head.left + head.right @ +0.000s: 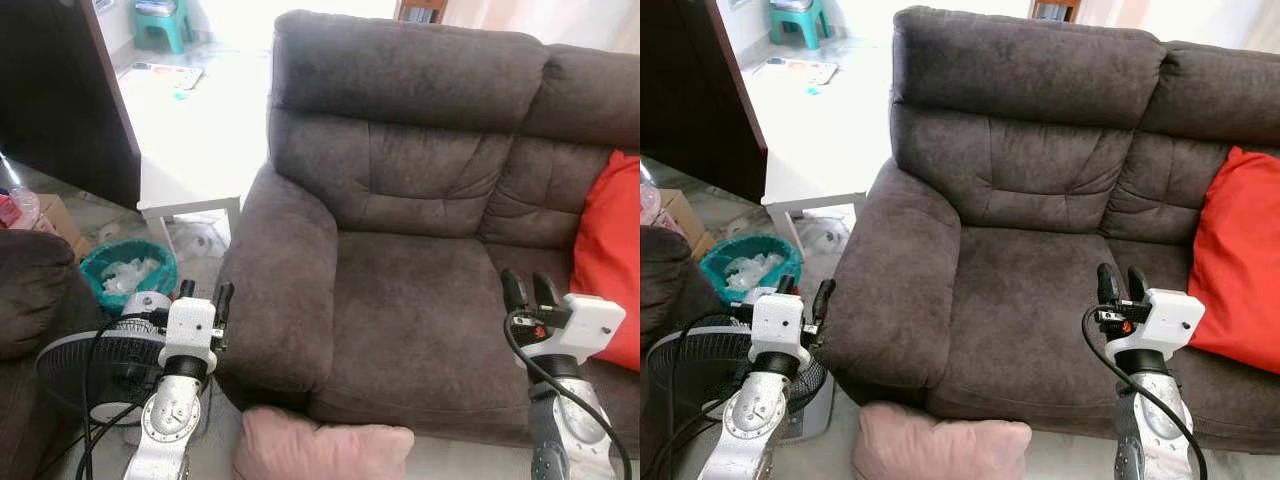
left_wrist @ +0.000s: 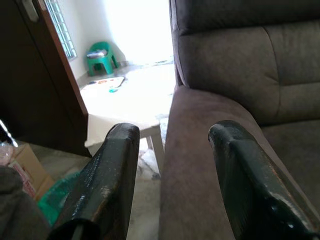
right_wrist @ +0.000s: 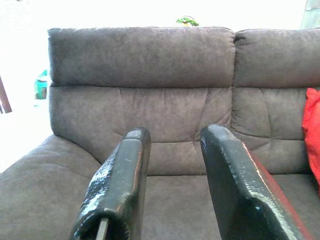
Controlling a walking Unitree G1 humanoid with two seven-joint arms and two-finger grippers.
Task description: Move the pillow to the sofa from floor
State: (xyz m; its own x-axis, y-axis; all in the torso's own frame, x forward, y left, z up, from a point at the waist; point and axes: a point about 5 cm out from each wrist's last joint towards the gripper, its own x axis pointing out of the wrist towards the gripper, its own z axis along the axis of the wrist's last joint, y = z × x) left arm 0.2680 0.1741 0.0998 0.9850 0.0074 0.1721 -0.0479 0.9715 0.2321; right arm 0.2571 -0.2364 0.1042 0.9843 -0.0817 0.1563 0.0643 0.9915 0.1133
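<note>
Pink soft square pillow [image 1: 322, 447] on floor, touching front base of dark brown suede sofa [image 1: 420, 200], between both arms. Left gripper [image 1: 203, 296] raised beside sofa armrest, fingers apart, nothing held. Right gripper [image 1: 531, 292] over seat cushion, fingers apart, nothing held. Black round fan [image 1: 90, 365] just left of left arm. Red cushion [image 1: 612, 250] on sofa's right seat. Teal bin [image 1: 125, 272], white low table [image 1: 190, 150] farther back.

I can read no text, label, brand, number or sign anywhere. The flat printed sheet [image 1: 163, 76] on the floor at upper left of the left eye view carries coloured marks too small for me to make out, and the box [image 1: 55, 218] at the left edge shows no legible lettering.
</note>
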